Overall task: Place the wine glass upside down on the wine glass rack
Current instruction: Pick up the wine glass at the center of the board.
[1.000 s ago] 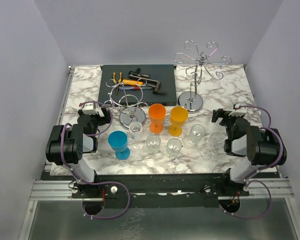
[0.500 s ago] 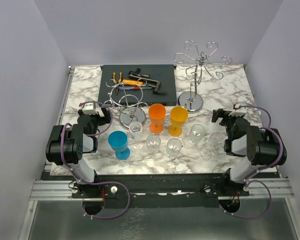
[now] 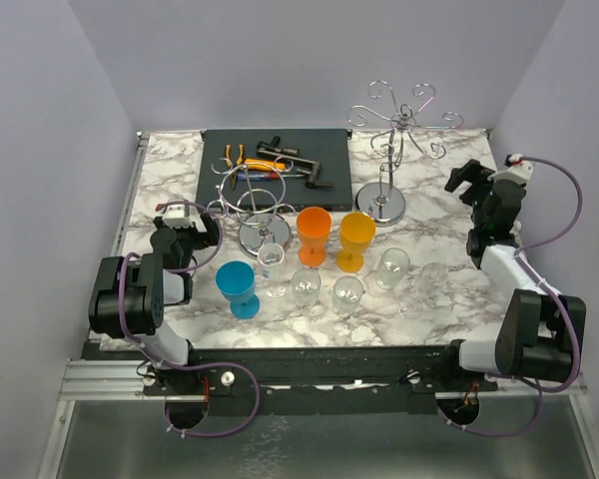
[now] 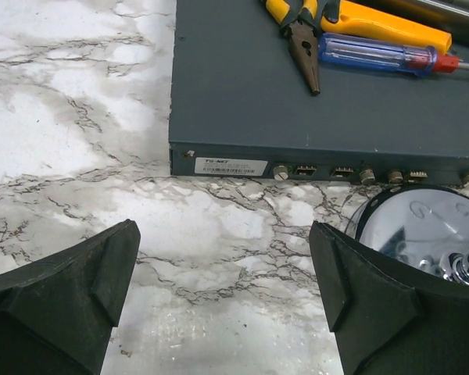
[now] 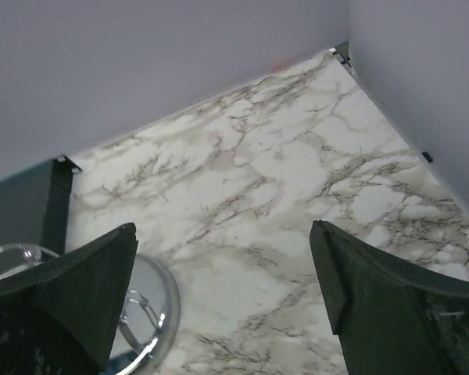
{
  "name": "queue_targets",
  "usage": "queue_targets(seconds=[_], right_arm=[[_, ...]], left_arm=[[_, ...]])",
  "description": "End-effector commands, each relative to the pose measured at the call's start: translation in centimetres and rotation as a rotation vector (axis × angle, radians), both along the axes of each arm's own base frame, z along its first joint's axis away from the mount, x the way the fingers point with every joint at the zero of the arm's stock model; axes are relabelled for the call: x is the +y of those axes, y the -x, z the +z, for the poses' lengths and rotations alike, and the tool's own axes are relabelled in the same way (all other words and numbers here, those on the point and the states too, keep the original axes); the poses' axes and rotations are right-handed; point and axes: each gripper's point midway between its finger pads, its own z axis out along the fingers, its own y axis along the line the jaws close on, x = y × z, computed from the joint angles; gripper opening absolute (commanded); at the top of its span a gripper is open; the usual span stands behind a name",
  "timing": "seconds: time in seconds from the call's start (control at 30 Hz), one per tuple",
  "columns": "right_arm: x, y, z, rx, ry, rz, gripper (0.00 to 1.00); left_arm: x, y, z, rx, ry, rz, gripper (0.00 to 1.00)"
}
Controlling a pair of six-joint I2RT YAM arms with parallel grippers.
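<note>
The tall chrome wine glass rack point(image 3: 387, 150) with curled arms stands at the back, right of centre. Part of its round base shows in the right wrist view point(image 5: 137, 312). Several clear wine glasses stand upright in the front middle; one of them point(image 3: 392, 265) is nearest the rack. My right gripper point(image 3: 473, 181) is raised right of the rack, open and empty point(image 5: 223, 230), over bare marble. My left gripper point(image 3: 187, 224) is open and empty point(image 4: 223, 234), low at the left, beside a shorter chrome wire stand point(image 3: 254, 205).
An orange cup point(image 3: 313, 235), a yellow cup point(image 3: 355, 239) and a blue cup point(image 3: 237, 287) stand among the glasses. A dark tray point(image 3: 275, 160) at the back holds pliers point(image 4: 301, 31) and a screwdriver point(image 4: 383, 55). The shorter stand's round base point(image 4: 422, 234) lies by my left gripper's right finger.
My right arm has lifted and swung back to the right, from beside the glasses to right of the rack. My left gripper has barely shifted. No object has moved.
</note>
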Motion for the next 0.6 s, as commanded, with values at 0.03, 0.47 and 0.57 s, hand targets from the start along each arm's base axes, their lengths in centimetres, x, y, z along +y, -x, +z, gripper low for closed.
queue_targets(seconds=[0.03, 0.47, 0.57], right_arm=[[0.5, 1.8, -5.3, 0.290, -0.389, -0.103, 1.00], [2.4, 1.8, 2.7, 0.293, -0.317, 0.063, 1.00], [2.0, 1.7, 6.1, 0.243, -0.300, 0.050, 1.00]], left_arm=[[-1.3, -0.3, 2.4, 0.019, -0.003, -0.109, 0.99], [0.1, -0.8, 7.2, 0.368, -0.035, -0.075, 0.99], [0.2, -0.6, 8.5, 0.416, -0.036, -0.073, 0.99]])
